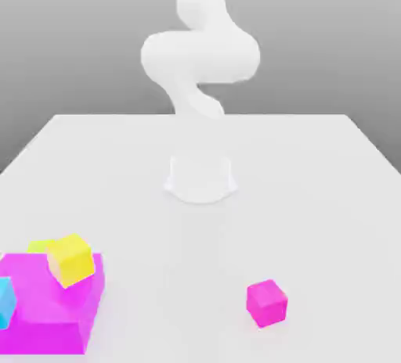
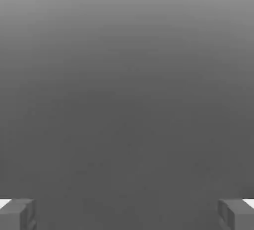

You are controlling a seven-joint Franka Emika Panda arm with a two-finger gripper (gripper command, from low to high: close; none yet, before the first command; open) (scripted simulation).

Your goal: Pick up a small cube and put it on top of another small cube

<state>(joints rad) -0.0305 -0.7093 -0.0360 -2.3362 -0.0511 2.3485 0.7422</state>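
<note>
Lime cube [image 1: 39,246]: you find it at the exterior view's left, at the far edge of the large flat magenta block [image 1: 43,310], partly hidden by the yellow cube [image 1: 71,260]. You cannot tell whether it sits on the block or behind it. The yellow cube is tilted, over the block's far right part. The cyan cube [image 1: 5,303] is at the view's left edge, partly cut off, nearer than the yellow one. Your small magenta-pink cube [image 1: 267,303] rests on the white table [image 1: 172,275], well apart, to the exterior view's right. Your arm [image 1: 200,56] stands farther back, near the middle. Your gripper [image 2: 127,215] is wide open, holding nothing.
</note>
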